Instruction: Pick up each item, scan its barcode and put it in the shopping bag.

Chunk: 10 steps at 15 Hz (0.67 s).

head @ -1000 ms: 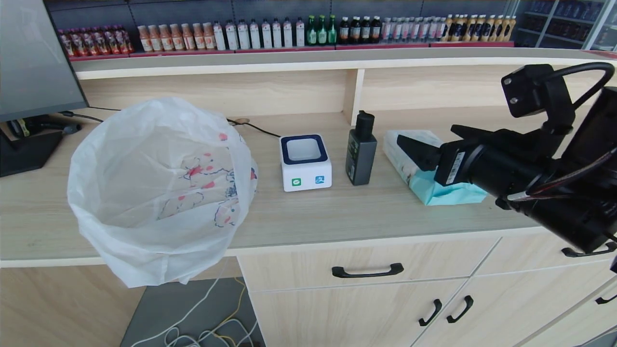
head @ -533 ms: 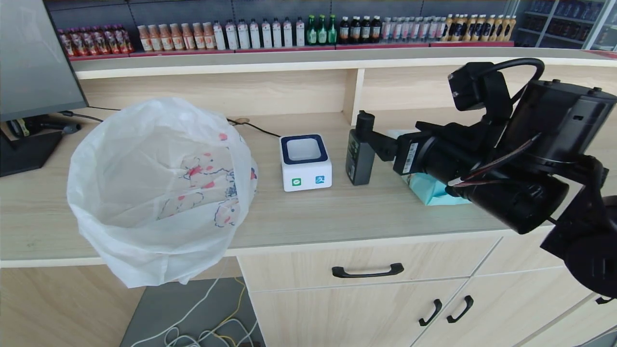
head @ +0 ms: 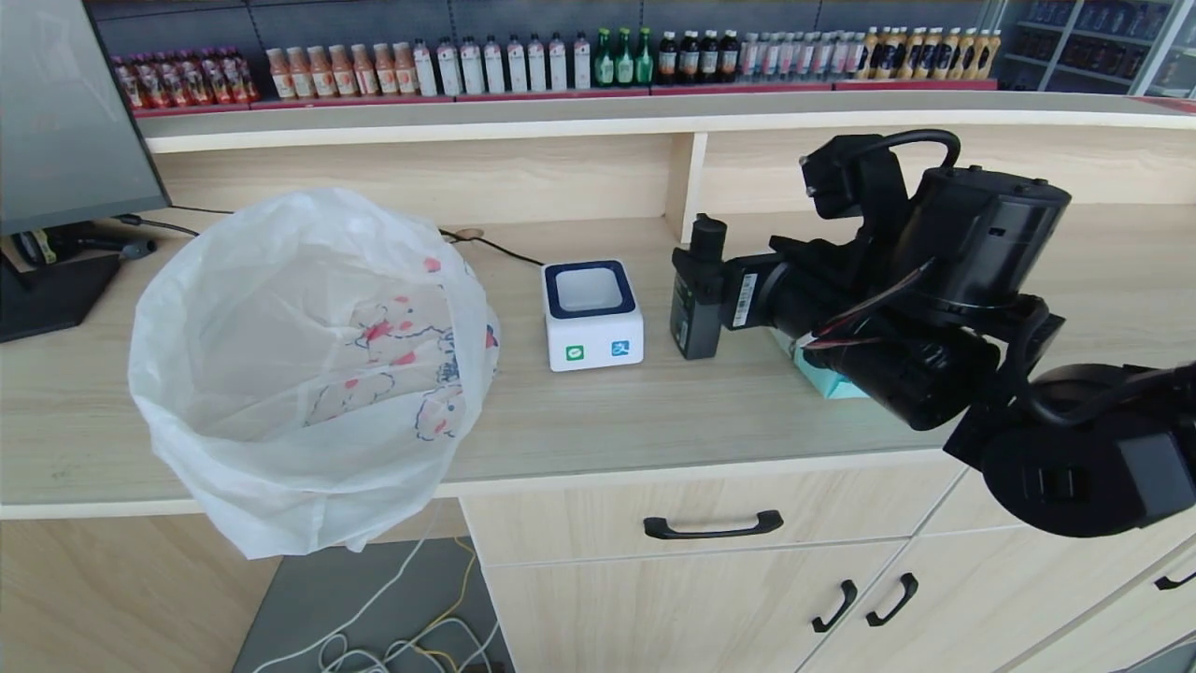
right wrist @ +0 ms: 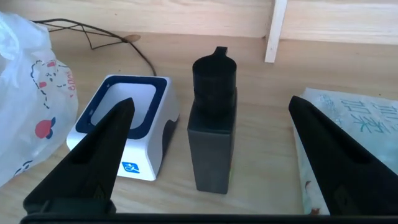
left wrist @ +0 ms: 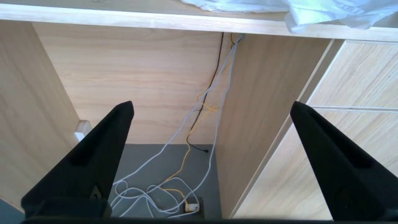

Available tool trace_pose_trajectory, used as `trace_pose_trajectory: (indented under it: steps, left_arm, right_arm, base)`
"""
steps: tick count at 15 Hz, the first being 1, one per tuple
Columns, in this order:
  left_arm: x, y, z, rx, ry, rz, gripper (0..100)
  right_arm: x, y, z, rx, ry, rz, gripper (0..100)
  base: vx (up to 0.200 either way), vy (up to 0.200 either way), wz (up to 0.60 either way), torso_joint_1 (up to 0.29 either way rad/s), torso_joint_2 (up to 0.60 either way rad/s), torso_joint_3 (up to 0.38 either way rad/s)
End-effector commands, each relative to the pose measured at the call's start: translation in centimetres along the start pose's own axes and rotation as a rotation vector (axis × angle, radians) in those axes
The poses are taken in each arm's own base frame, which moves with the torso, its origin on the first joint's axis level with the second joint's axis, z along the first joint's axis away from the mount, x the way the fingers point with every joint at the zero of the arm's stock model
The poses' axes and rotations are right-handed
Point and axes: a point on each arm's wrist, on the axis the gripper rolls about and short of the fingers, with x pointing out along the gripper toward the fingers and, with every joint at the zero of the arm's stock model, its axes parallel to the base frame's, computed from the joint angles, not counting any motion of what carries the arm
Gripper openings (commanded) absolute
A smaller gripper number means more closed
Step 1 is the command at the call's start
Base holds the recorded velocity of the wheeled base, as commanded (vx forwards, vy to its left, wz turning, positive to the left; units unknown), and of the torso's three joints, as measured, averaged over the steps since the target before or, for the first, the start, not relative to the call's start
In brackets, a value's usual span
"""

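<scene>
The table (head: 654,411) carries the shopping bag (head: 308,374), mouth open, at the left. The tissue pack (right wrist: 354,143) lies at the right, the scanner (head: 592,313) mid-table, the dark bottle (head: 696,304) upright between them. The right gripper (right wrist: 210,102) faces the bottle, fingers spread. Advance level, centre the body between them, and close below the cap without toppling it. The left gripper (left wrist: 211,112) is in front of the table's edge, fingers spread.
</scene>
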Motion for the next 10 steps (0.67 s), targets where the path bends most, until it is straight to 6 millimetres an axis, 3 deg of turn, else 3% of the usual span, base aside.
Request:
trace_pose_trajectory:
  steps: [1,6,10]
  left_arm:
    - [0.0,0.0,0.0,-0.001,0.0,-0.001,100]
    - [0.0,0.0,0.0,-0.001,0.0,-0.001,100]
    - [0.0,0.0,0.0,-0.001,0.0,0.001,100]
  right_arm:
    - [0.5,0.2,-0.5,-0.003,0.009,0.002,100]
    - [0.8,1.1,-1.0,0.001,0.005,0.023,100]
    - [2.2,1.5,-0.8,0.011,-0.026,0.022,100]
  base:
    - [0.0,0.0,0.0,0.0,0.0,0.0]
    - [0.0,0.0,0.0,0.0,0.0,0.0]
    - [0.0,0.0,0.0,0.0,0.0,0.0]
